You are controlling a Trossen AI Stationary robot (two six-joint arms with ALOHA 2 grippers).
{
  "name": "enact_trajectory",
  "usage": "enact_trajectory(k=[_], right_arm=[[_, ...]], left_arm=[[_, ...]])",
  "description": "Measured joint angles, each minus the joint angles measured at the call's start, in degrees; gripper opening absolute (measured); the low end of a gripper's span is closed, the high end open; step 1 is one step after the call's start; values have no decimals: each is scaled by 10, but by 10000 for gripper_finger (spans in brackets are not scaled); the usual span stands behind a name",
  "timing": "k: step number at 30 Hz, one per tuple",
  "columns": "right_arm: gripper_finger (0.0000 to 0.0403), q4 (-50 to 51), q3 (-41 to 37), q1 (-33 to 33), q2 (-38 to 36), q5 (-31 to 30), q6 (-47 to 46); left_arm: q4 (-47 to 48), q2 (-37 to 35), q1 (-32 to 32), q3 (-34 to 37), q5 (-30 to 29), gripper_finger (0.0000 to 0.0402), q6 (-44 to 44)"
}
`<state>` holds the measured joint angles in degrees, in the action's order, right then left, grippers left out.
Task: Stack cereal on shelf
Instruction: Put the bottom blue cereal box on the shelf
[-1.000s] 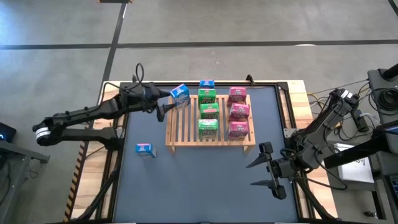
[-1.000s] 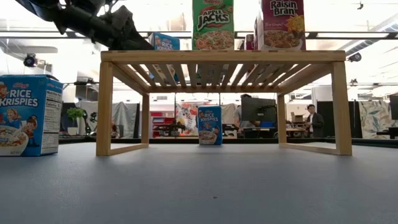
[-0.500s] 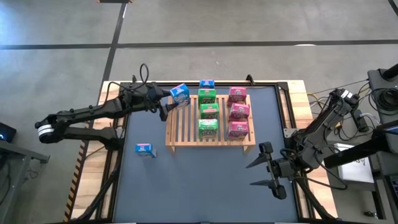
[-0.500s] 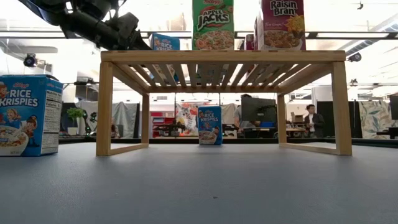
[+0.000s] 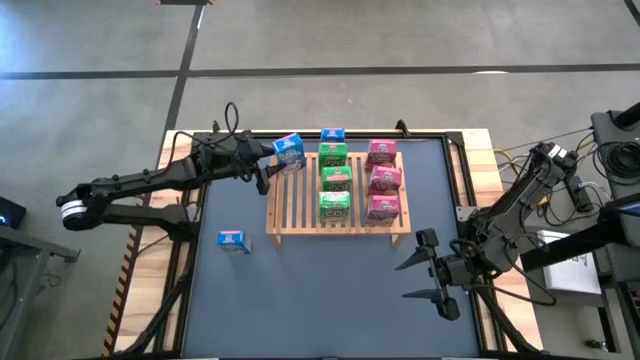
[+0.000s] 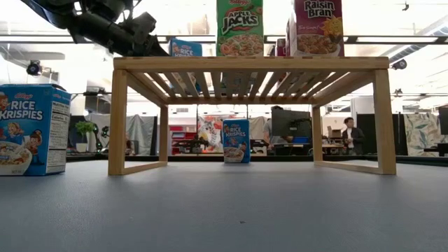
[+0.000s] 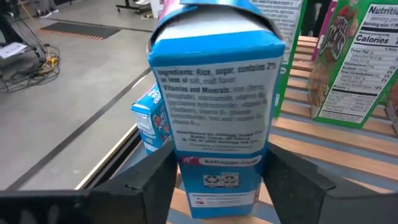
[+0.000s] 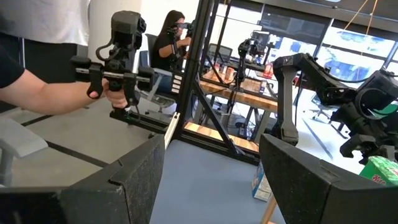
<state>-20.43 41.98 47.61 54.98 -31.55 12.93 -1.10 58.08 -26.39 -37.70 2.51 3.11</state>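
Now the left gripper [image 5: 268,170], at the upper left of the light wooden slatted rack [image 5: 300,205], has drawn in a little on the small blue cardboard cereal box [image 5: 290,152]; in the left wrist view its fingers [image 7: 155,183] stand just beside the box's sides, and whether they press cannot be told. The box stands on the rack's upper-left corner, close to the edge. Green boxes [image 5: 334,180] and pink boxes [image 5: 382,180] fill the middle and right columns; the left column below is bare. Another blue box [image 5: 232,240] waits at lower left. The right gripper [image 5: 432,268] idles at lower right, fingers apart, empty.
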Motion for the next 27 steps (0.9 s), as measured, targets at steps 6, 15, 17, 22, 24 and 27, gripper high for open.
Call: enact_trajectory(k=[6,15,17,22,24,27], right_arm=[[251,0,0,0,0,0,-3],[251,0,0,0,0,0,-5],[251,0,0,0,0,0,-5],[251,0,0,0,0,0,-5],[251,0,0,0,0,0,-5],[251,0,0,0,0,0,-4]], left_arm=[[0,0,0,0,43,172,43],[0,0,-14,0,100,160,114],[0,0,-27,0,128,160,120],[1,0,-72,0,229,160,120],[1,0,-88,0,247,160,122],[1,0,-107,0,268,160,124]])
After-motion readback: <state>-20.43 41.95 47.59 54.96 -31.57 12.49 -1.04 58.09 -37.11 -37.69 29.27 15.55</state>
